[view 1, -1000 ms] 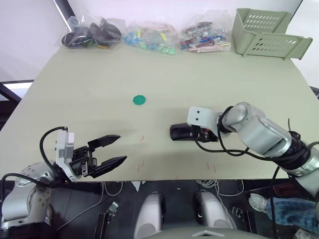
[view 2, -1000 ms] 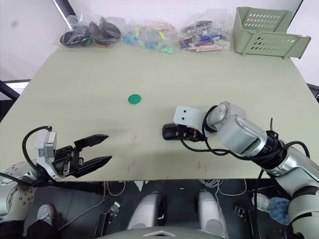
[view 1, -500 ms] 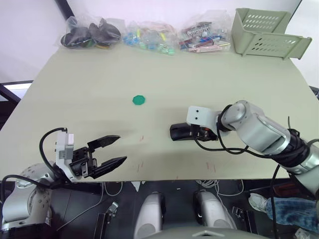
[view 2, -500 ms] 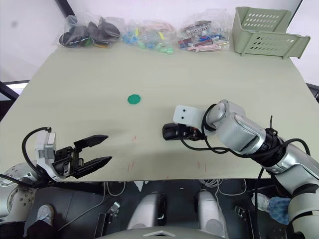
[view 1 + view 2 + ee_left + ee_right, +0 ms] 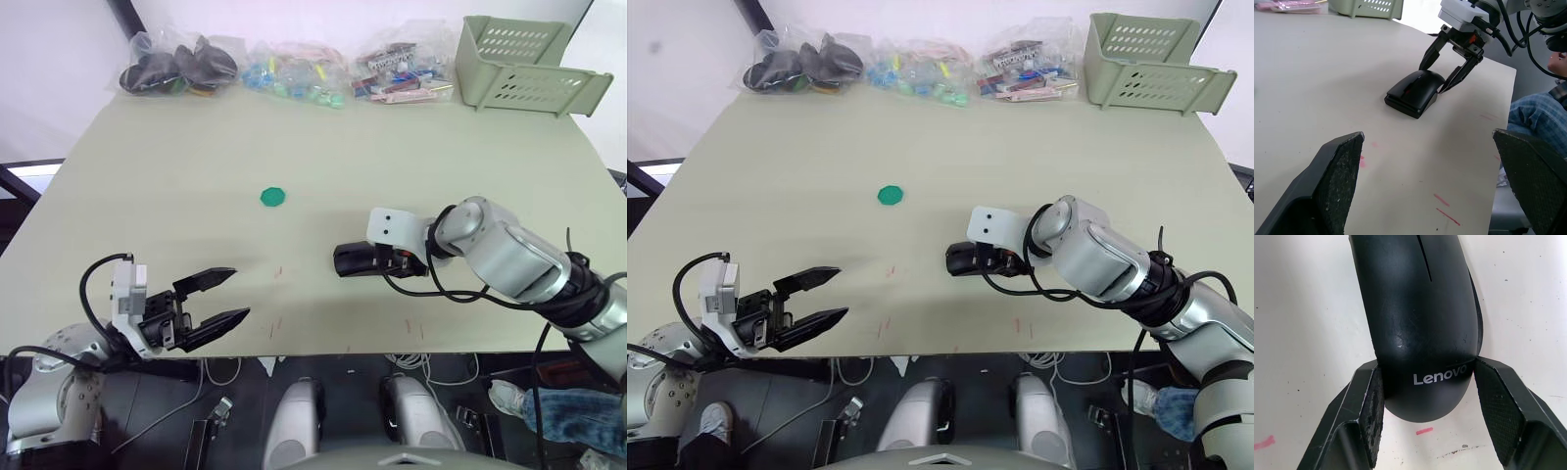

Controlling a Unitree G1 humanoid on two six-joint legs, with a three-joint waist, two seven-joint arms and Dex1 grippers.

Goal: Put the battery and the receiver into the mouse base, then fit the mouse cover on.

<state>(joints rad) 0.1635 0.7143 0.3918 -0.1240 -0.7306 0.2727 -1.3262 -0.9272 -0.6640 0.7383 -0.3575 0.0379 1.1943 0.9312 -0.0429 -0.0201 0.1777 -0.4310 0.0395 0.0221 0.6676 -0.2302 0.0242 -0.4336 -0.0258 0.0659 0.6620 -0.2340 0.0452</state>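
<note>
The glossy black mouse cover (image 5: 1420, 308) sits on top of the mouse base (image 5: 1403, 104), and a red mark shows in the front seam. The assembled mouse (image 5: 355, 258) lies on the table right of centre. My right gripper (image 5: 1426, 367) is shut on the cover's rear end, with one pad (image 5: 1373, 401) against each side. My left gripper (image 5: 238, 292) hangs open and empty over the table's front left edge, well away from the mouse. The battery and the receiver are hidden.
A green disc (image 5: 273, 197) lies mid-table. Along the back edge are clear bags of parts (image 5: 181, 64) (image 5: 294, 70) (image 5: 402, 69) and a pale green basket (image 5: 524, 64). A person's jeans-clad leg (image 5: 1537, 112) is beside the table.
</note>
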